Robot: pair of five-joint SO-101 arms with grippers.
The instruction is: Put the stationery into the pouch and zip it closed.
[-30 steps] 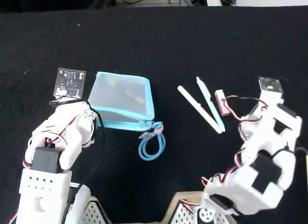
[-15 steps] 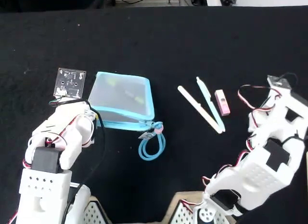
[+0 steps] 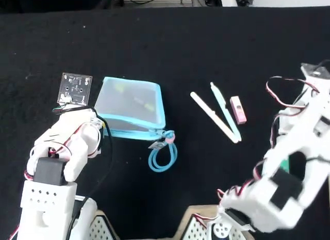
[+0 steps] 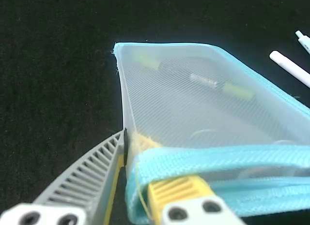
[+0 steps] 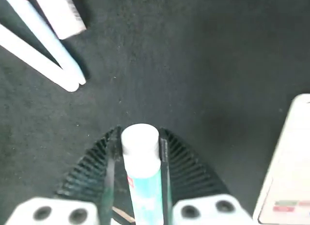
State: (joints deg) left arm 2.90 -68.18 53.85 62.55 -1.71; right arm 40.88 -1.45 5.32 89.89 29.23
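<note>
The translucent pouch [image 3: 131, 107] with light blue trim lies left of centre, a few small items showing inside it [image 4: 198, 99]. My left gripper [image 3: 98, 129] is shut on the pouch's near left corner, with a grey finger [image 4: 87, 181] outside it and a yellow pad on the blue trim. The zipper pull and its blue loop [image 3: 162, 153] lie at the near right corner. A white pen [image 3: 214, 117], a light blue pen [image 3: 225, 112] and a pink eraser [image 3: 237, 109] lie right of centre. The right arm [image 3: 294, 152] stands at the far right. My right gripper [image 5: 139, 133] is shut on a white-capped teal tube [image 5: 143, 172].
The table is covered in black cloth. A pale flat object [image 5: 288, 186] lies at the table's right side near my right gripper. In the right wrist view the pens [image 5: 43, 51] and the eraser [image 5: 60, 12] lie some way beyond the held tube.
The right arm has swung to the right, away from the pens and eraser, which stay in place. The left arm and pouch have not moved.
</note>
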